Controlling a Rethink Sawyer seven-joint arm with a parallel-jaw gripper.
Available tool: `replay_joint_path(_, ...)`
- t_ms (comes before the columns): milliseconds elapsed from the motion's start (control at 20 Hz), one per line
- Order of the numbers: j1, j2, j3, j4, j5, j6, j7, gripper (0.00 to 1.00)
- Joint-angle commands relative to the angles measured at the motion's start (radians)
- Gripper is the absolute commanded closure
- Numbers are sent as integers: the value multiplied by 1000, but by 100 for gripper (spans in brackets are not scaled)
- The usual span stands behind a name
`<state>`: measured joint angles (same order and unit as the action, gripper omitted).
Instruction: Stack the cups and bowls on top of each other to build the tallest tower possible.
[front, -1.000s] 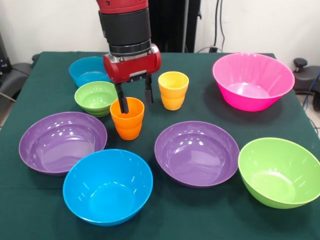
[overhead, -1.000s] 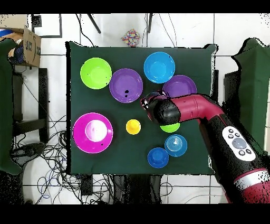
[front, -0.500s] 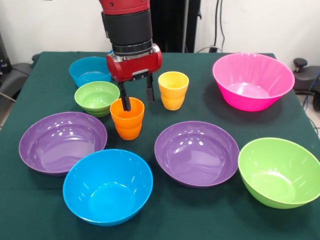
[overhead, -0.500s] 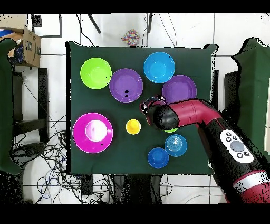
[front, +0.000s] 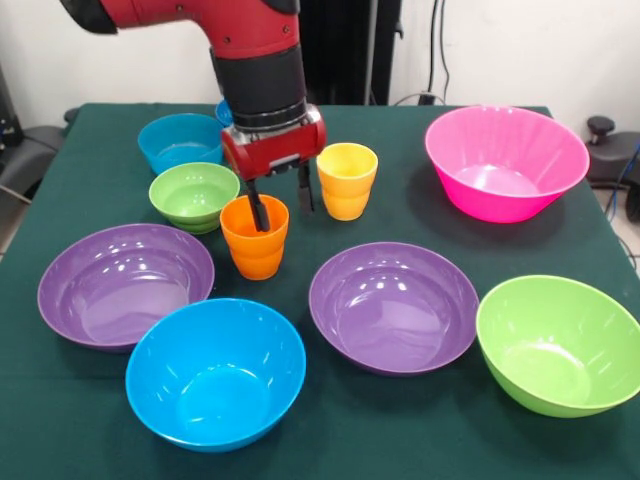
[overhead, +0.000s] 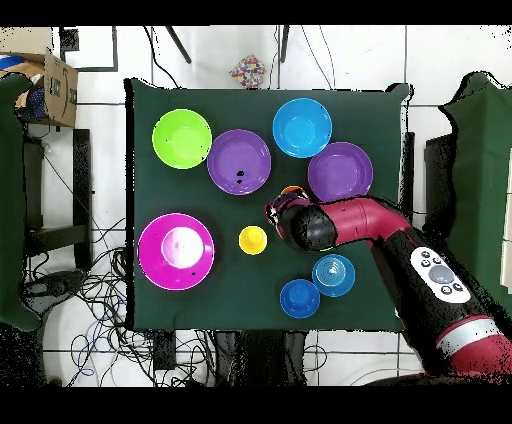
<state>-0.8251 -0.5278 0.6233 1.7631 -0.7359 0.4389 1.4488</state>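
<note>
- orange cup (front: 255, 237) upright on the green table (front: 100, 150), open mouth up, long axis vertical; no stack built yet, every piece stands apart on the cloth
- gripper (front: 278, 198) right above it: one dark finger (front: 258, 210) dips inside the cup's mouth near the far rim, the other hangs outside just right of the rim
- fingers spread, straddling the right wall of the cup; not pinching it as far as I can see, a gap shows on the outer side
- key relation: the cup wall sits between the two fingers, cup body slightly toward the camera from the gripper centre, so closing should clamp the rim; looks like the grasp step
- yellow-orange cup (front: 347, 180) just beside, on the picture's right, a little farther back, upright, empty; likely the nesting partner
- small green bowl (front: 194, 196) just beside the orange cup on the other side, near but not touching
- light blue bowl (front: 179, 142) behind the green one; dark blue bowl (overhead: 299, 298) clear only in the overhead view
- large bowls ring the front: purple bowl (front: 124, 284), second purple bowl (front: 393, 305), blue bowl (front: 215, 372), large green bowl (front: 558, 343), pink bowl (front: 505, 160) well apart at the back right
- overhead: arm covers the orange cup almost wholly, only a sliver of rim shows
- risk: thin wall grip, cup may tilt on lift
</note>
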Motion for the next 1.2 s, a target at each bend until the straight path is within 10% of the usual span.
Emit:
replay_joint_path(50,23,88,-63,-12,-108,-63,3,0)
replay_joint_path(1000,40,108,-80,-36,-97,-113,-2,0)
replay_joint_path(1050,43,103,-82,-36,-95,-112,-2,100)
replay_joint_path(1200,48,91,-85,-35,-95,-110,0,100)
